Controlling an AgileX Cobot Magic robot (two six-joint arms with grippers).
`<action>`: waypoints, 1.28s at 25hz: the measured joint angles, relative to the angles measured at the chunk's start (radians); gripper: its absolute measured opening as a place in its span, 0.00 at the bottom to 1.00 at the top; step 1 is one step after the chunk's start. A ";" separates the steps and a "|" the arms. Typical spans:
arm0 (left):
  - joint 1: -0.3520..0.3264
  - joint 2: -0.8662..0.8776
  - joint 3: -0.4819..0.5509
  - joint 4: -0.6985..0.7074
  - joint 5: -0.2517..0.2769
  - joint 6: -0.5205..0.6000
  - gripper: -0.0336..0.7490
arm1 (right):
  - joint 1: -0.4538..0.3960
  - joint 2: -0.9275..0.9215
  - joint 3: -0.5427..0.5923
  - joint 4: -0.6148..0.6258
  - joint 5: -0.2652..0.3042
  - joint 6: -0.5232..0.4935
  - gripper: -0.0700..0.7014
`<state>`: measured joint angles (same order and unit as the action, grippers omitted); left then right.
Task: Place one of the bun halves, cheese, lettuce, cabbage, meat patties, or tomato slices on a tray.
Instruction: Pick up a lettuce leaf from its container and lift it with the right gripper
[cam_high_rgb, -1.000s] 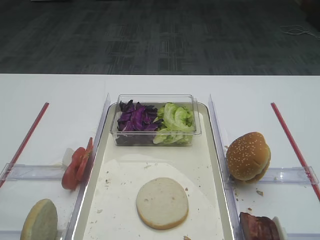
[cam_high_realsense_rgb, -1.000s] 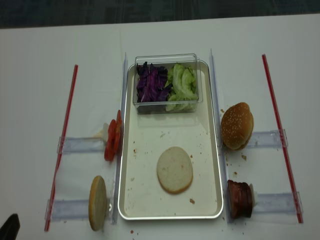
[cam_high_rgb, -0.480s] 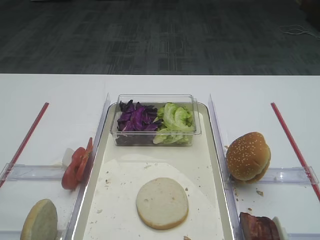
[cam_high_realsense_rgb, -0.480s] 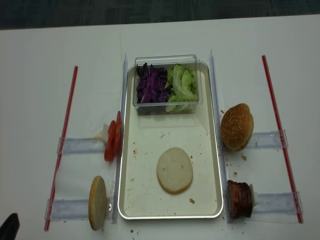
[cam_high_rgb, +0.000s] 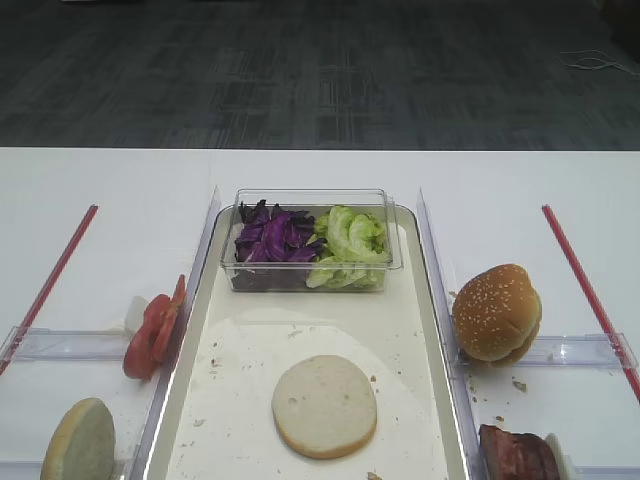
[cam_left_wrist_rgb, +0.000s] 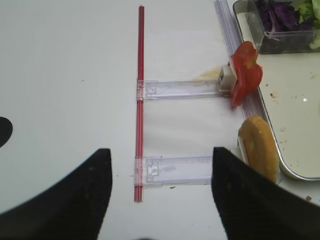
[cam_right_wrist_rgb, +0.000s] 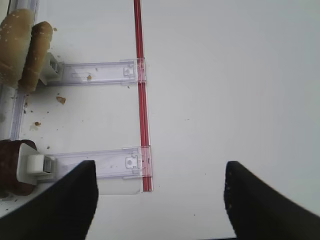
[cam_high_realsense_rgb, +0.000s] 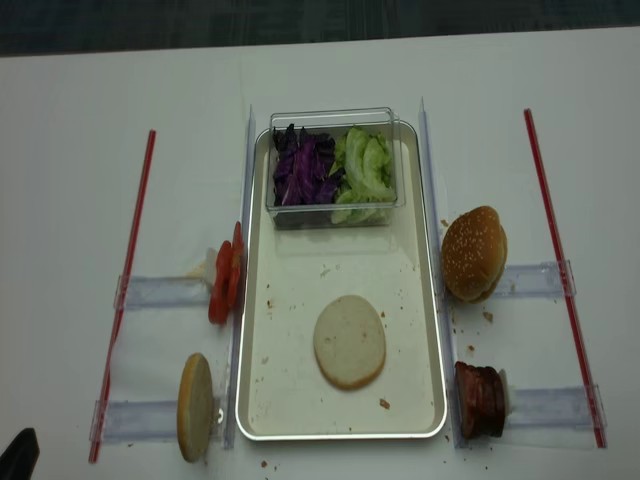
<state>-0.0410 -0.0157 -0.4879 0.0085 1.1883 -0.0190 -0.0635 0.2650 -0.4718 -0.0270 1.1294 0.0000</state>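
One bun half (cam_high_rgb: 325, 405) lies flat on the tray (cam_high_rgb: 300, 310) near its front. A second bun half (cam_high_realsense_rgb: 195, 405) stands on edge left of the tray, in front of the tomato slices (cam_high_realsense_rgb: 225, 280). Cabbage (cam_high_rgb: 272, 240) and lettuce (cam_high_rgb: 350, 245) fill a tub at the tray's far end. The meat patties (cam_high_realsense_rgb: 480, 398) stand at the right front. Cheese is out of view. My left gripper (cam_left_wrist_rgb: 160, 200) hangs open over the table left of the tray, with nothing in it. My right gripper (cam_right_wrist_rgb: 160, 200) is open over bare table, right of the patties (cam_right_wrist_rgb: 10, 167).
A whole sesame bun (cam_high_rgb: 496, 312) stands right of the tray. The clear tub (cam_high_realsense_rgb: 330, 118) sits on the tray. Red strips (cam_high_realsense_rgb: 135, 270) (cam_high_realsense_rgb: 555, 260) run down both sides, with clear plastic holders (cam_left_wrist_rgb: 185, 89) (cam_right_wrist_rgb: 95, 72) reaching towards the tray. Crumbs dot the tray floor.
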 joint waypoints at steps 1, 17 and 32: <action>0.000 0.000 0.000 0.000 0.000 0.000 0.57 | 0.000 0.010 0.000 0.000 0.000 0.000 0.78; 0.000 0.000 0.000 0.000 0.000 -0.002 0.57 | 0.000 0.248 -0.025 0.003 0.025 0.011 0.74; 0.000 0.000 0.000 0.001 0.000 -0.002 0.57 | 0.000 0.616 -0.184 0.027 0.064 -0.010 0.70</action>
<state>-0.0410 -0.0157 -0.4879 0.0091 1.1883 -0.0209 -0.0635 0.8814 -0.6559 0.0000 1.1935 -0.0097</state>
